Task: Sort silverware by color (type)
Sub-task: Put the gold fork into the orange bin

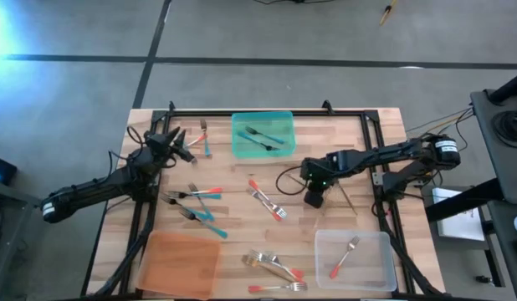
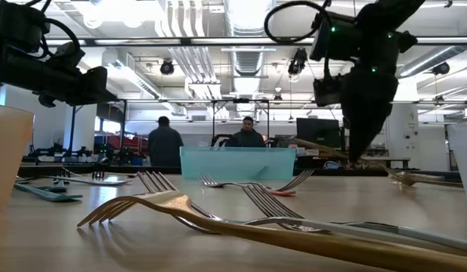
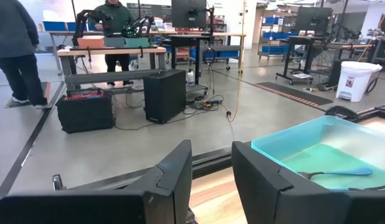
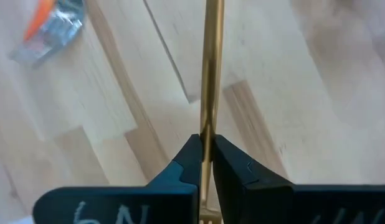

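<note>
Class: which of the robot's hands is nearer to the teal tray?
Right. The left hand sits farther from the teal tray, at the table's far left; the right hand, shut on a gold utensil, is nearer, toward mid-table.

High cam: overhead, looks straight down on whole table (image 1: 267,180) and both arms. Low cam: at tabletop height, level across table into room; forks very near lens. L wrist cam: looks fwd past own fingers (image 3: 174,180), over table edge to room. R wrist cam: close, pointing down at wood. Teal tray (image 1: 263,135) shared by high, low and L wrist views.
</note>
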Available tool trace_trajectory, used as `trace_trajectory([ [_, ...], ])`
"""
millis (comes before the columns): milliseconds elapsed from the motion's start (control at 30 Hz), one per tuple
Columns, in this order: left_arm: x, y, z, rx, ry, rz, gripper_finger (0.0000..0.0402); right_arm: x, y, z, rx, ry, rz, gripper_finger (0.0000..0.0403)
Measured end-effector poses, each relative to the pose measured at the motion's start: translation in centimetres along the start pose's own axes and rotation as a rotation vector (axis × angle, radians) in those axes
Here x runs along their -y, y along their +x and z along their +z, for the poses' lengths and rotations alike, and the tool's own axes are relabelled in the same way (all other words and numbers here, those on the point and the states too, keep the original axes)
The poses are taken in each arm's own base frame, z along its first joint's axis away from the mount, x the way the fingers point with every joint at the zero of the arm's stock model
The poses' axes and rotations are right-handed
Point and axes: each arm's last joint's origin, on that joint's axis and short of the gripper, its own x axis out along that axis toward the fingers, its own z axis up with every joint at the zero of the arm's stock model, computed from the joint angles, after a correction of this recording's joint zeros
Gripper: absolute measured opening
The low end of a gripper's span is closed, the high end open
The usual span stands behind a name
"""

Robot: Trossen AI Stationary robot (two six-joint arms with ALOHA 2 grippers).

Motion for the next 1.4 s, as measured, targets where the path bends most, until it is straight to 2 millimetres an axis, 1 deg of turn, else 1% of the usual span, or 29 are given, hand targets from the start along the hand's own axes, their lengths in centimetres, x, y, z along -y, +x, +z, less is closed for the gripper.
trace_trajectory([
  [100, 0.0, 0.0, 0.0, 0.0, 0.0, 0.0, 0.0098, -0.1, -1.0, 0.1, 0.047, -0.004, 0.013, 0.0013],
  [333, 0.0, 0.0, 0.0, 0.0, 0.0, 0.0, 0.0097, -0.1, -3.6, -0.1, 0.178, -0.004, -0.035, 0.0013],
  [500, 0.0, 0.0, 0.0, 0.0, -0.001, 0.0, 0.0098, 0.2, -5.0, -0.2, 0.268, 0.004, -0.121, 0.0013],
  [633, 0.0, 0.0, 0.0, 0.0, 0.0, 0.0, 0.0097, 0.5, -5.8, -0.3, 0.338, 0.019, -0.223, 0.0013],
  [767, 0.0, 0.0, 0.0, 0.0, 0.0, 0.0, 0.0097, 0.7, -6.3, -0.3, 0.381, 0.03, -0.298, 0.0013],
  [1033, 0.0, 0.0, 0.0, 0.0, 0.0, 0.0, 0.0097, 1.0, -6.6, -0.3, 0.432, 0.046, -0.41, 0.0013],
  [1233, 0.0, 0.0, 0.0, 0.0, 0.0, 0.0, 0.0098, 1.0, -6.6, -0.1, 0.45, 0.021, -0.411, 0.0013],
  [1400, 0.0, 0.0, 0.0, 0.0, 0.0, 0.0, 0.0098, 0.5, -7.2, 0.9, 0.551, -0.021, -0.356, 0.0013],
])
